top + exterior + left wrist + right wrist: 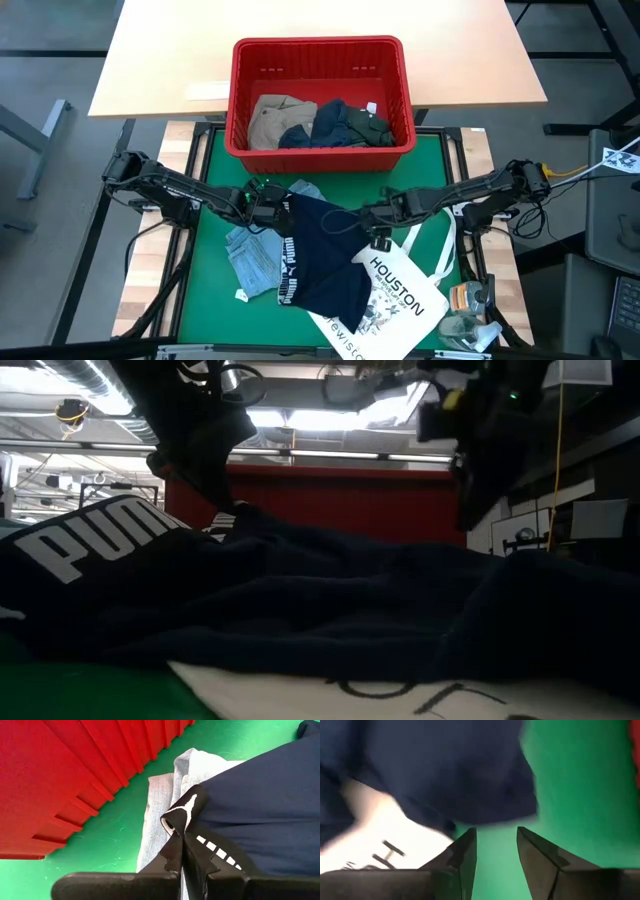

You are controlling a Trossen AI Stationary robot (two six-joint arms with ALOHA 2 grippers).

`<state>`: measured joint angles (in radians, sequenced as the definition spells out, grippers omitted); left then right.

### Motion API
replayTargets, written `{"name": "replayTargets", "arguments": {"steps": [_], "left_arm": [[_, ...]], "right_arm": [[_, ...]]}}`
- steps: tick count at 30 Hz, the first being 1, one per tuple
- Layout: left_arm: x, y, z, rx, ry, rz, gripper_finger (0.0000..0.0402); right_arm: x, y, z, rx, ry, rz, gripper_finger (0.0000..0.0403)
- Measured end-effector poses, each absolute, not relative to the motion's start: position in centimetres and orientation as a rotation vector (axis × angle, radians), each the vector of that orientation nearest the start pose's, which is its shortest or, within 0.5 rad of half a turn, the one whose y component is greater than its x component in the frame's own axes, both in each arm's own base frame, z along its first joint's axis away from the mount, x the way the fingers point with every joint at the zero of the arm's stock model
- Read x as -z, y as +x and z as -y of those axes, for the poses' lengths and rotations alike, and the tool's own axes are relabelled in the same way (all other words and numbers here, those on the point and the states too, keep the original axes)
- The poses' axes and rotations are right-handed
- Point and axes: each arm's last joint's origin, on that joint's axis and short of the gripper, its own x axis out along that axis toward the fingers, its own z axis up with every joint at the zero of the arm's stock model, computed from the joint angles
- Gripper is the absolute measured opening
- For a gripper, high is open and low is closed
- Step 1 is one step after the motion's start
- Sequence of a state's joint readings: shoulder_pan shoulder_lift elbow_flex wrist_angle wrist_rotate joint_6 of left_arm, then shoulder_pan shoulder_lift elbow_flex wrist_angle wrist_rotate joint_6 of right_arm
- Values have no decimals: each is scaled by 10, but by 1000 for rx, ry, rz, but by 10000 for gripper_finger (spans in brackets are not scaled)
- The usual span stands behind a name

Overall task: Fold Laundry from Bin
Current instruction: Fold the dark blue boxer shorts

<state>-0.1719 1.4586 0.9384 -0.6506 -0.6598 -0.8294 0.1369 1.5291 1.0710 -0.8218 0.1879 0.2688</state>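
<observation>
The green worktop [215, 160] is carrying the red bin [322, 58] at its far edge, holding the khaki and dark garments [318, 122]. The navy garment [322, 262] is lying mid-worktop over light denim [252, 258] and a white tote bag [400, 298]. The left gripper [183, 839] is pinching the navy garment's edge, fingers together; the right gripper [496, 840] is hovering beside it, fingers apart.

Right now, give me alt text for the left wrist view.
The left gripper pinches the edge of a navy fabric garment, which lies over a light blue denim garment on the green mat. The slotted red plastic bin stands alongside.
</observation>
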Motion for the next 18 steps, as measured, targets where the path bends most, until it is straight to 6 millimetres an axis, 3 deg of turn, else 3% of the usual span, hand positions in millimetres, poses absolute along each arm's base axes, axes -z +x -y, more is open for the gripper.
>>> {"name": "replayTargets", "arguments": {"steps": [4, 11, 18], "left_arm": [[-213, 267, 28, -823, -259, -809, 0], [-213, 267, 28, -823, -261, -807, 0], [-213, 268, 31, -812, -264, -796, 0]], "right_arm": [[-224, 290, -31, 134, -53, -1165, 138], [-222, 300, -4, 92, 88, -1119, 138], [-200, 316, 13, 24, 209, -1134, 138]]}}
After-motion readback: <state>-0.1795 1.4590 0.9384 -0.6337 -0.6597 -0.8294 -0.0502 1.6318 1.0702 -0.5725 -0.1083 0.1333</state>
